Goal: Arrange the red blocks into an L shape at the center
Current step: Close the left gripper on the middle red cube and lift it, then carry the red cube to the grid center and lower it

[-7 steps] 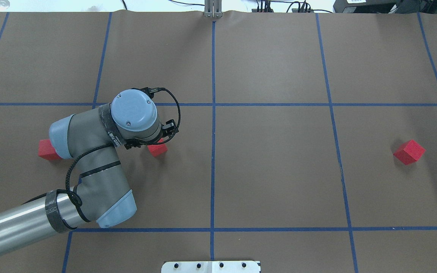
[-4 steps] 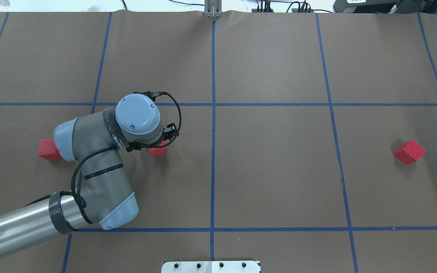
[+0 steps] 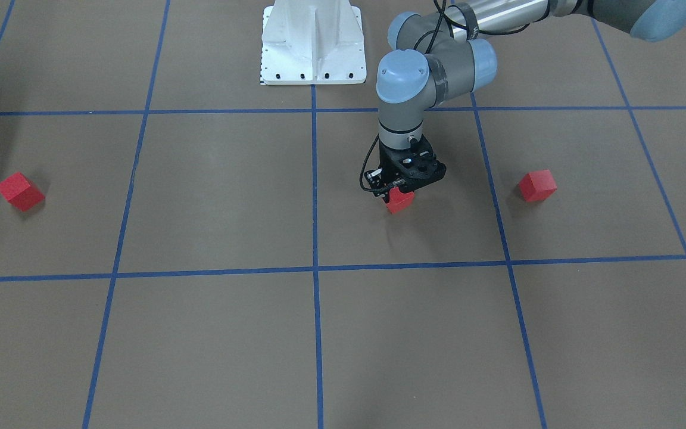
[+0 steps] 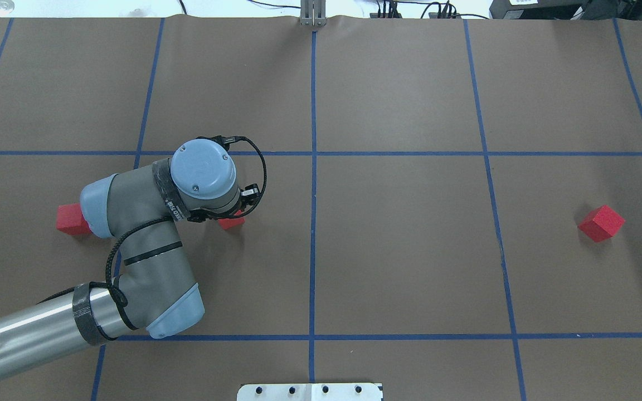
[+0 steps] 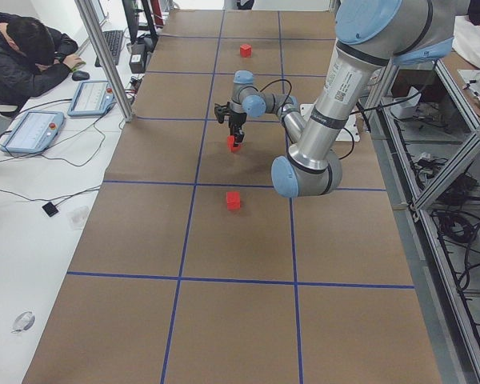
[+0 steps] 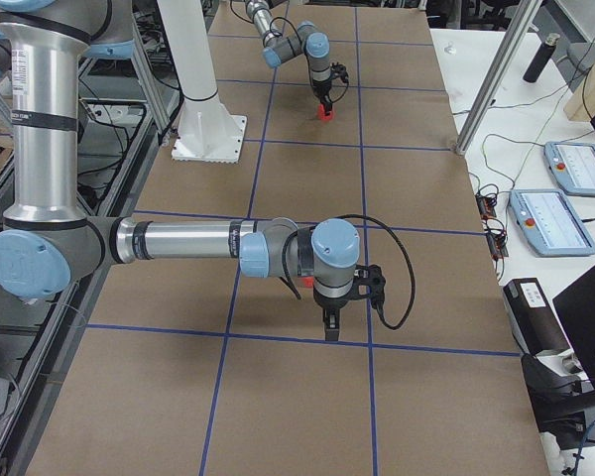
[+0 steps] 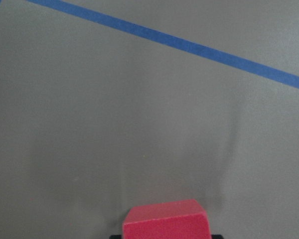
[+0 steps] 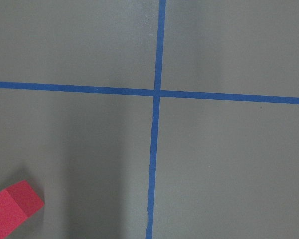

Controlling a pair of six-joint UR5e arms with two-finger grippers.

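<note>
Under the left gripper [image 3: 401, 190], front-facing view: one red block [image 3: 399, 202], its top tucked up between the fingers; cannot tell whether it is clamped or loose. Overhead: second block [image 4: 70, 219] behind that gripper's wrist, third block [image 4: 601, 223] far across from it, beyond the center [image 4: 324, 239]. Right side view: right gripper [image 6: 327, 322] high over the table [image 6: 278, 416]; cannot tell its finger gap. Left wrist view: red block just ahead of the fingers.

- A brown mat [image 4: 410, 250] covers the table, and blue tape [image 4: 313, 250] marks it into large squares.
- A white side table [image 5: 32, 208] runs along one edge of the mat.
- Two tablets [image 5: 92, 98], a keyboard [image 5: 112, 46] and loose cables lie on the side table.
- A person in black [image 5: 20, 60] sits at the side table.
- A metal post [image 5: 110, 64] rises at the mat's edge.
- A dark monitor [image 6: 590, 327] stands near the opposite end.
- The light is even and the shadows are soft.
</note>
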